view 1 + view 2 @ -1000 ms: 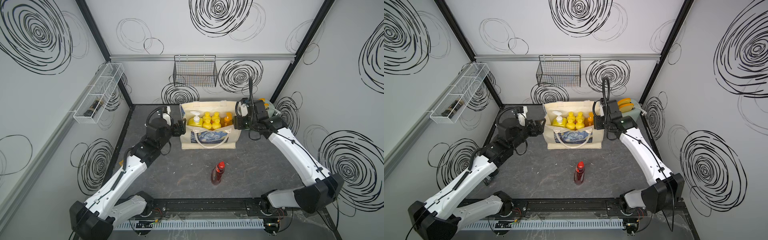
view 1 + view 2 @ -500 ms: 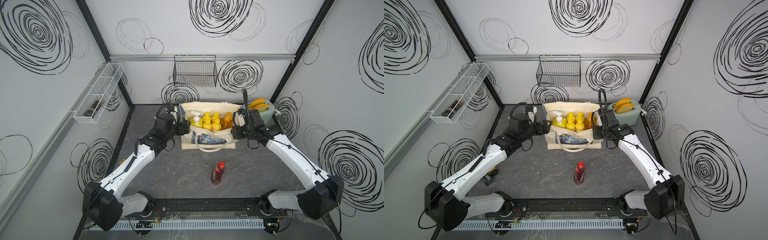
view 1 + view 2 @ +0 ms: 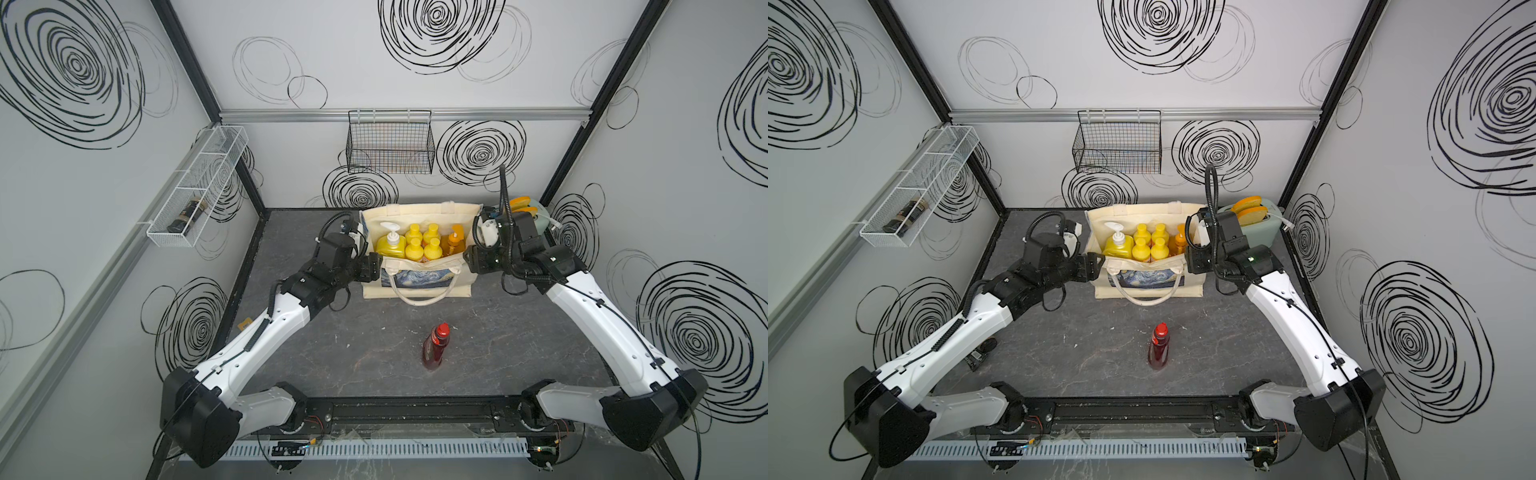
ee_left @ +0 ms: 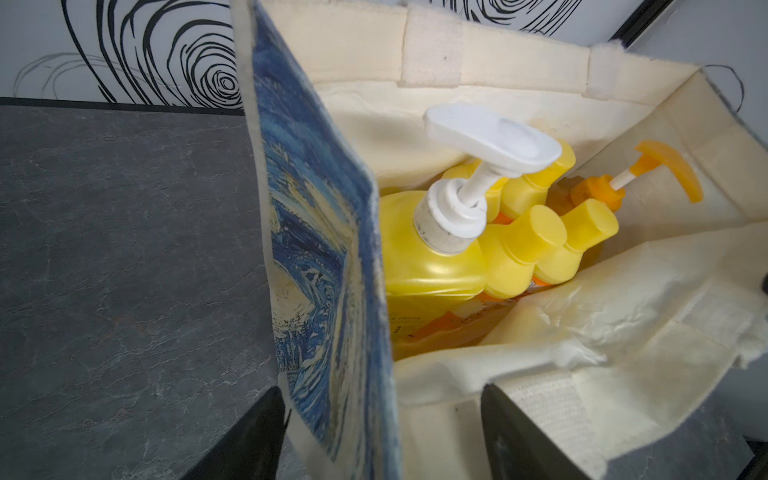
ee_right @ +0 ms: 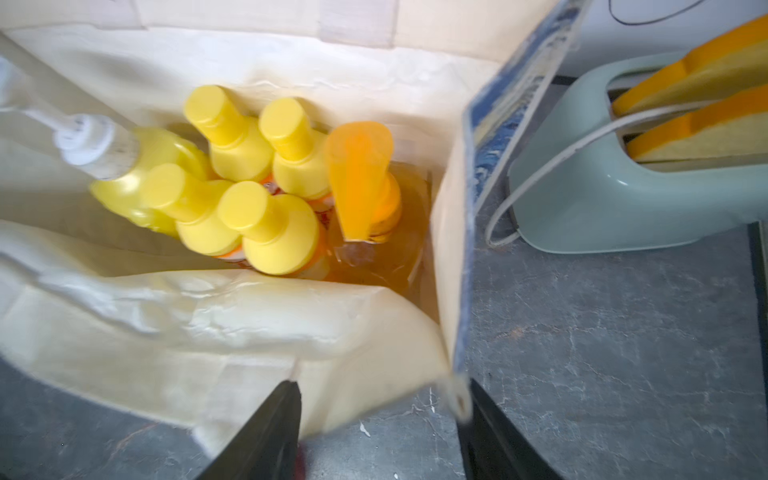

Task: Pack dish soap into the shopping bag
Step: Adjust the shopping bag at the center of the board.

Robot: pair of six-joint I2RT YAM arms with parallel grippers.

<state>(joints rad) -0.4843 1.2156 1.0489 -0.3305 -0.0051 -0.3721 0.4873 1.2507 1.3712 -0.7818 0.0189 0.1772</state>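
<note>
Presently, six soap bottles (image 3: 414, 250) stand upright inside the shopping bag (image 3: 457, 286). The red bottle (image 3: 434, 349) stands alone on the table (image 3: 519, 340), well in front of it. The left gripper (image 4: 382, 390) and right gripper (image 5: 382, 384) each straddle a front corner of the bag (jaws apart, not clamped).

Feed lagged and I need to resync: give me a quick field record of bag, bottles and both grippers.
shopping bag: upright, mouth open
in bag: white-pump bottle, four small yellow bottles, orange pump bottle
outside: red bottle, upright on table before the bag
left gripper: straddles a front bag corner, grip unclear
right gripper: straddles the other front corner, grip unclear
</note>
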